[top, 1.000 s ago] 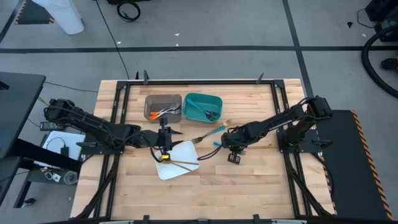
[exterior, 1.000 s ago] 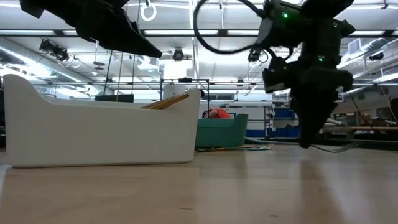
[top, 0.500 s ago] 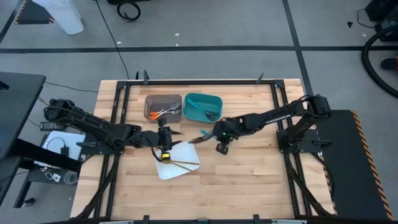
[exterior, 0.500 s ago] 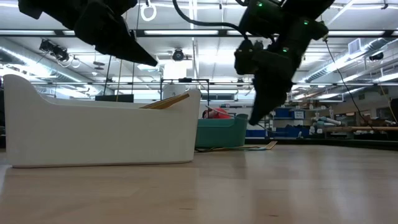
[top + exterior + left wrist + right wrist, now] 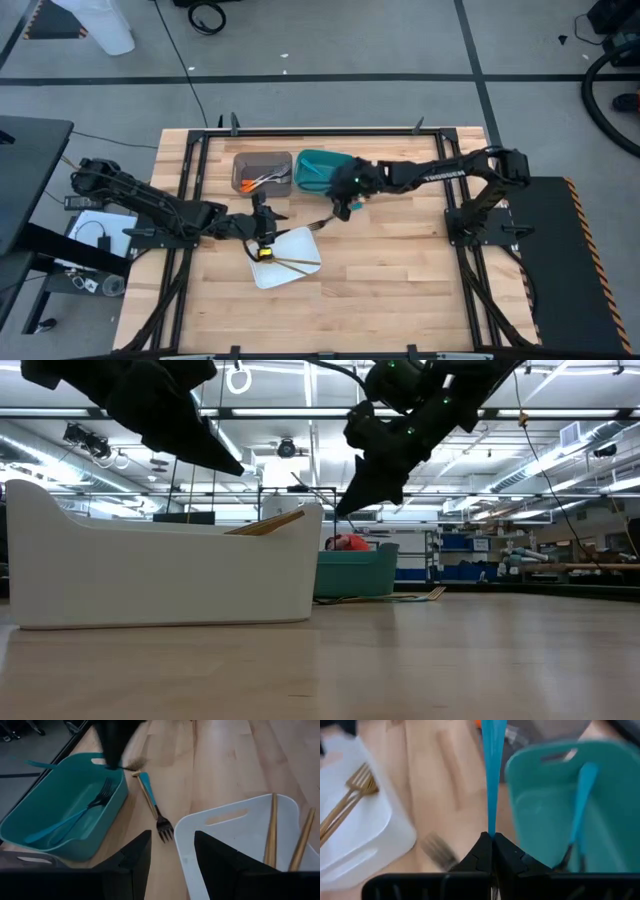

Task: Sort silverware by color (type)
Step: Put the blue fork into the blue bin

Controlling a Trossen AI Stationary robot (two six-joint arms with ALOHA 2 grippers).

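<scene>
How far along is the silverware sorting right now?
Mostly done. The grey bin holds orange pieces, the teal bin holds blue cutlery, and gold pieces lie in the white tray. The right gripper is shut on a blue utensil beside the teal bin. A blue fork is left on the table.

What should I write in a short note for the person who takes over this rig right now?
Right tool: shut on a blue utensil, held by its neck in the air beside the teal bin.
Left tool: open, holds nothing, above the far edge of the white tray.
Done: orange pieces lie in the grey bin; blue forks lie in the teal bin; gold pieces lie in the white tray.
Left: drop the held blue utensil into the teal bin. One blue-handled fork lies on the table between the teal bin and the white tray; it probably goes into the teal bin too.
</scene>
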